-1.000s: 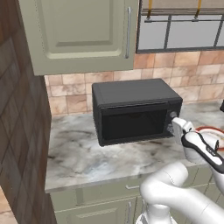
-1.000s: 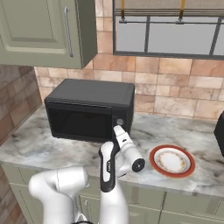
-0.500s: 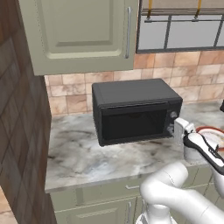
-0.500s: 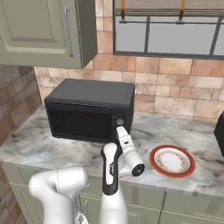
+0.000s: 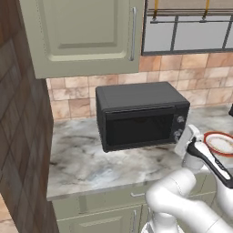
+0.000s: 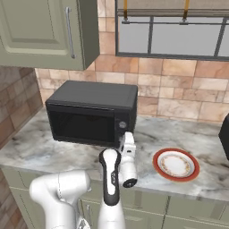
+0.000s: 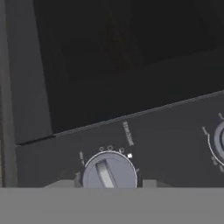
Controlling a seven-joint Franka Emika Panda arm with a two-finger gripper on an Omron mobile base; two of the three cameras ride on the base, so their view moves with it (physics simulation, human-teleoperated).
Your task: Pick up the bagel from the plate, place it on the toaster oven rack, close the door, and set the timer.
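Observation:
The black toaster oven [image 5: 141,98] [image 6: 91,96] stands on the marble counter with its door [image 5: 139,129] [image 6: 82,127] closed. Its dark glass [image 7: 122,52] hides the bagel and the toaster oven rack. My gripper [image 5: 179,136] [image 6: 124,136] [image 7: 109,183] is pressed against the control strip on the oven's right end. A round grey knob [image 7: 109,169] sits just above the gripper's edge in the hand view. Another knob [image 7: 218,142] shows at the hand view's right edge. The plate [image 5: 220,143] [image 6: 175,164], white with a red-orange rim, lies bare on the counter right of the oven.
Green wall cabinets [image 5: 82,36] [image 6: 40,31] hang above the oven, with a tiled wall and a window [image 6: 179,31] behind. A brown tiled wall [image 5: 18,136] bounds the counter's left end. A dark object [image 6: 225,138] stands at the far right.
The hand has stayed at the oven's knobs, shifting only slightly, while the forearm and wrist have turned. Oven, door and plate are unmoved.

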